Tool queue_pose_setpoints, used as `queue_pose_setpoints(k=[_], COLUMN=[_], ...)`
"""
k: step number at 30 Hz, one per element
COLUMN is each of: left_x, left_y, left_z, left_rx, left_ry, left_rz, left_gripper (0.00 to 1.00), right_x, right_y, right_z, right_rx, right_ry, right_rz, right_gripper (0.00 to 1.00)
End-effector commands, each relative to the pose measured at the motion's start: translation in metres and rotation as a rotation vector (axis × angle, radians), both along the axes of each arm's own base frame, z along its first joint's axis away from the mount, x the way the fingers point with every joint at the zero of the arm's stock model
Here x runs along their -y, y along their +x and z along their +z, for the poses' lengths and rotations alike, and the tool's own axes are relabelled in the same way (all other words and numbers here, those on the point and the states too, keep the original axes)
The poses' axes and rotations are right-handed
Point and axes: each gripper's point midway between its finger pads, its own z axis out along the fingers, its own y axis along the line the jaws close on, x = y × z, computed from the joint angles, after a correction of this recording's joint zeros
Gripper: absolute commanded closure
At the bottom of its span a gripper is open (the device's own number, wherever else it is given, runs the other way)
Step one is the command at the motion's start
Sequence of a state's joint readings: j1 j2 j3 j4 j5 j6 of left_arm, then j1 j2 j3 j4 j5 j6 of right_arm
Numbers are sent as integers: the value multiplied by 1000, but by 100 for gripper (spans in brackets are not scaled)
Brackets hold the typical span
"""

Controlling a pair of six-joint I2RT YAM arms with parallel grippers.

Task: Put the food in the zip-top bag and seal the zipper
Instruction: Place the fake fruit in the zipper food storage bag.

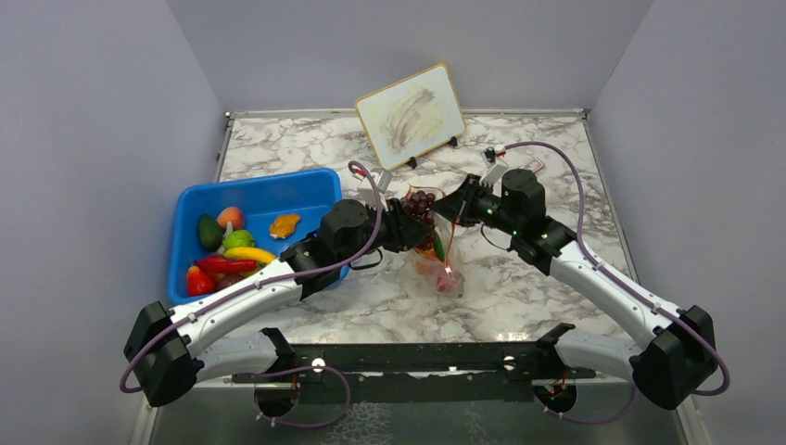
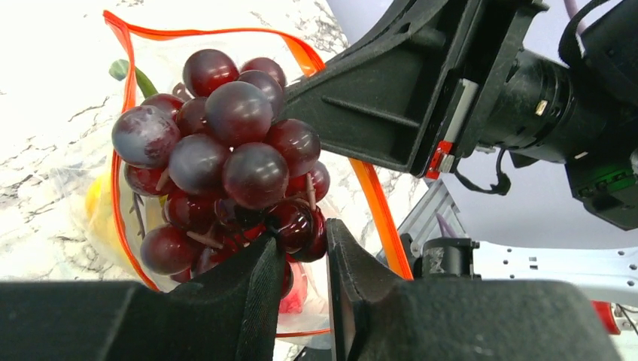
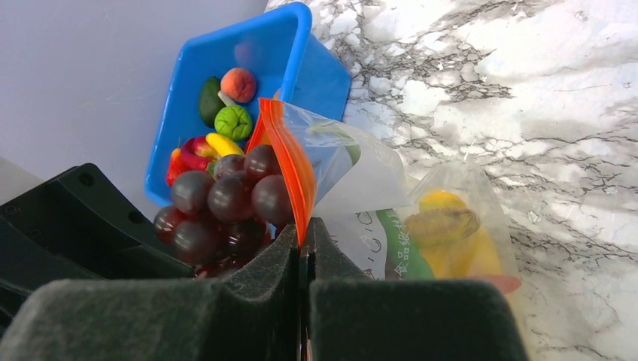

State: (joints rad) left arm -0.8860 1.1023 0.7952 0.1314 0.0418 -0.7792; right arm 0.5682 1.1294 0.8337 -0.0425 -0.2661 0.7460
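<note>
Top external view puts the grapes at the far, lifted end of the zip-top bag, between the left gripper on the bag's left and the right gripper on its right. The bag's body trails toward the arms' bases, with red and green pieces dim inside. Whether the bunch has crossed the mouth is not readable from above. Left wrist view shows the narrowly parted jaws pinching the bunch's lower end, and the grapes stand straight ahead of the fingertips, framed by the zipper. The bunch's long axis points into that loop, so I judge the coming move to be a push forward through the mouth. The grapes hide the loop's middle, and the exact contact on the stem is hard to see. Right wrist view shows the jaws pressed together on the zipper, which rises upright from the pinch. The grapes sit just left of that strip, and a yellow piece lies deeper in the bag. The mouth's other lip is hidden.
</note>
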Motion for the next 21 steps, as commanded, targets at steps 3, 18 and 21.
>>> queue_pose_setpoints(k=[3, 18, 21], left_x=[7, -61, -68], left_y=[-18, 11, 16], left_z=[16, 37, 20], left_rx=[27, 181, 149], left_ry=[-8, 236, 324], left_rz=[-113, 165, 192], left_gripper=[61, 31, 32], right_x=[1, 4, 4], right_y=[5, -1, -2], right_z=[33, 39, 43], right_rx=[99, 122, 128], right_ry=[40, 46, 51], right_rz=[-20, -12, -7], right_gripper=[99, 99, 99])
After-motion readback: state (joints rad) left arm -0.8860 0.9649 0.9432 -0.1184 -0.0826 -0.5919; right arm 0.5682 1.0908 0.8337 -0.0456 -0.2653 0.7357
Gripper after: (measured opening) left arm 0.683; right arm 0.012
